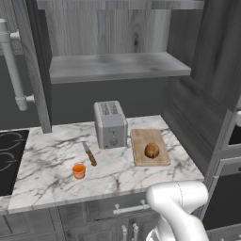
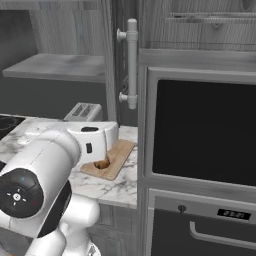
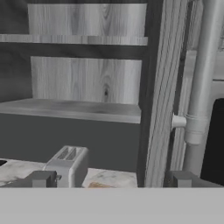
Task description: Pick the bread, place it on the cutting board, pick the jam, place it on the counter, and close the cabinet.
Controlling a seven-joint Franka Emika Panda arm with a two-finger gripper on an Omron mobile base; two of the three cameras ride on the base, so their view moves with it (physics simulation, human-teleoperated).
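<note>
The round brown bread (image 1: 151,150) lies on the wooden cutting board (image 1: 143,139) at the right end of the marble counter (image 1: 52,155). From the right base view the bread (image 2: 102,163) peeks out beside my arm on the board (image 2: 119,152). The small orange jam (image 1: 79,170) stands on the counter near its front edge. The grey cabinet (image 1: 117,66) above hangs open, both doors swung out. In the hand view my gripper (image 3: 113,181) is open and holds nothing, facing the open cabinet's shelf (image 3: 74,108), with the right door (image 3: 159,87) edge-on just right of centre.
A silver toaster (image 1: 110,124) stands left of the board, and a knife (image 1: 89,154) lies in front of it. A black stovetop (image 1: 9,155) borders the counter's left end. A tall oven unit (image 2: 205,130) rises to the right. The right door's bar handle (image 2: 131,65) juts outward.
</note>
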